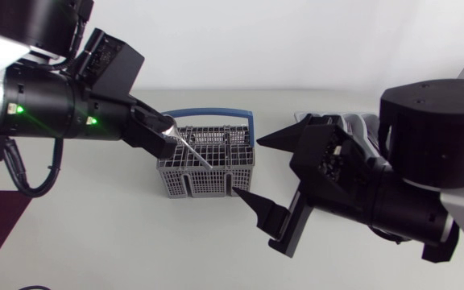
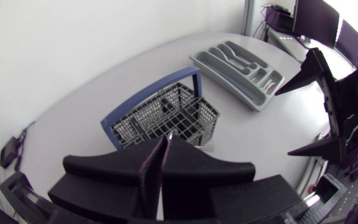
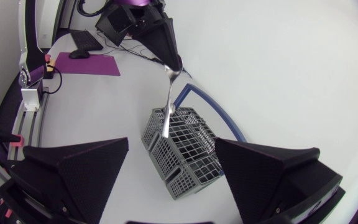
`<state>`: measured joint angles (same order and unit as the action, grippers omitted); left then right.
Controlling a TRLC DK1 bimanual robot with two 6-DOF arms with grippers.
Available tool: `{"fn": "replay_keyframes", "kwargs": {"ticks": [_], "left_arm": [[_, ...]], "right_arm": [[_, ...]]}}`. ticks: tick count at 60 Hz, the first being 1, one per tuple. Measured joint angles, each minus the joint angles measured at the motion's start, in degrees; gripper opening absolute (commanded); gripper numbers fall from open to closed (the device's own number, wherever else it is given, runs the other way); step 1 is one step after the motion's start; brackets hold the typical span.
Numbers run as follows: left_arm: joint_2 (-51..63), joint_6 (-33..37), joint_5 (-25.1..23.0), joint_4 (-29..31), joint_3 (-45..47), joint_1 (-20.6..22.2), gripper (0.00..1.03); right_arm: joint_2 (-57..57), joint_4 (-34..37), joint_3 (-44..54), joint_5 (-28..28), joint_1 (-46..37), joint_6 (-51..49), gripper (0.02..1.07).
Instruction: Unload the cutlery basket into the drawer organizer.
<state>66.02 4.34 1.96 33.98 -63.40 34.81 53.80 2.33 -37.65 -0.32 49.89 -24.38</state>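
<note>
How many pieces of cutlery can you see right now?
1: a silver utensil gripped by the left gripper, its lower end over the cutlery basket. More could be hidden inside the basket.

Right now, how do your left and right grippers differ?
The left gripper has its fingers shut on a silver utensil; the right gripper has its fingers spread wide and holds nothing. The left gripper is over the basket, with the utensil slanting down above it; the right gripper is beside the basket. Both have matte black, wedge-shaped fingers.
</note>
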Motion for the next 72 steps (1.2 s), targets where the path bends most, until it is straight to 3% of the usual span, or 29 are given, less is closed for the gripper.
{"fn": "replay_keyframes", "kwargs": {"ticks": [8, 19, 33, 50, 64, 72], "left_arm": [[2.1, -2.8, -7.7, -1.0, 0.0, -2.7, 0.15], [3.4, -5.4, -12.2, -3.7, 0.0, -3.7, 0.15], [5.4, -7.2, -13.1, -5.6, 0.0, -3.6, 0.15], [5.9, -7.6, -15.2, -5.6, -0.6, -3.8, 0.15], [7.0, -8.5, -18.8, -5.6, -0.8, -5.9, 0.15], [7.1, -8.5, -19.5, -5.6, -0.8, -5.9, 0.15]], "right_arm": [[2.2, -3.1, 0.3, 2.4, 2.0, 0.0, 0.99], [6.9, -7.4, 0.3, 4.0, 2.6, 0.0, 0.93], [12.8, -11.5, -1.8, 6.3, 2.6, 0.0, 0.86], [18.4, -15.5, -5.6, 7.9, 2.6, 0.0, 0.54], [21.1, -16.2, -7.3, 8.0, 2.6, 0.0, 0.38], [21.7, -16.4, -7.8, 8.1, 2.5, 0.0, 0.38]]}}
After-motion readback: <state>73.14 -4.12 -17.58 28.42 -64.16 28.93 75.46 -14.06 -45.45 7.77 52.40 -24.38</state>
